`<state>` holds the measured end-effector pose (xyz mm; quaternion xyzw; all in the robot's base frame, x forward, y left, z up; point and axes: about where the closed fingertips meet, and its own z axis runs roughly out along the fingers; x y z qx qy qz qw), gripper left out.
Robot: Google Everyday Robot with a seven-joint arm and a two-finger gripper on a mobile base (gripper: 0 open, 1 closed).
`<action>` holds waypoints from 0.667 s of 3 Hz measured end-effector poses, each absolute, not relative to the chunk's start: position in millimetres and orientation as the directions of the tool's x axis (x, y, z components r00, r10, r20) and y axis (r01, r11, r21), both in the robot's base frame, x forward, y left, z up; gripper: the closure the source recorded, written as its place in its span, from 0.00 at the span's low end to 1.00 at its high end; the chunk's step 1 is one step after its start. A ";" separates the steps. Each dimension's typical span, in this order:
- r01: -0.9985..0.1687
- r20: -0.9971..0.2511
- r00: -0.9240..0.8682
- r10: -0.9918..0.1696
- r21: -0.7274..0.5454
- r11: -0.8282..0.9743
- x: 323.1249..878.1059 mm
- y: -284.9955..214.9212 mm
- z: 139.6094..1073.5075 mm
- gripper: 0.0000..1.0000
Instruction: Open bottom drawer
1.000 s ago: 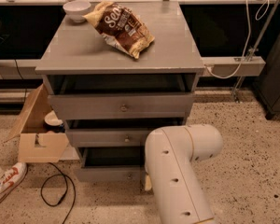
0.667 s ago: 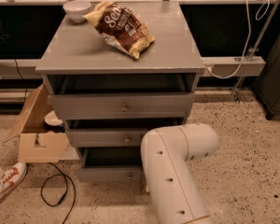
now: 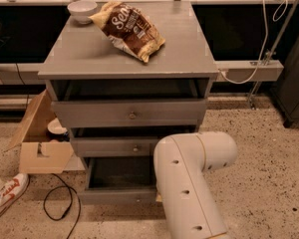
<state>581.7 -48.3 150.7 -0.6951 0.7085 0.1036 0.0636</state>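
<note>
Three drawers (image 3: pixel 132 114) sit under the tabletop (image 3: pixel 79 59) with its bowl (image 3: pixel 82 10) and chip bag (image 3: pixel 129 30). At 5 o'clock the white arm (image 3: pixel 189 183) hides the hand, state impossible to tell, and the right end of the bottom drawer (image 3: pixel 114 195). That drawer, at 6 o'clock, stands further out than before. A cardboard box (image 3: pixel 42 156) holds a white dish (image 3: pixel 56 127).

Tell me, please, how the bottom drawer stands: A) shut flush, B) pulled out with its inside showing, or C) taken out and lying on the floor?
B: the bottom drawer shows its dark inside behind its front panel; the gripper is out of view, only the arm shows.
</note>
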 end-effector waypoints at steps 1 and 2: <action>-0.998 -0.234 -0.025 -0.972 0.058 0.012 581.7 -48.3 152.8 0.81; -0.999 -0.261 -0.025 -0.965 0.053 0.011 557.4 -48.7 155.8 1.00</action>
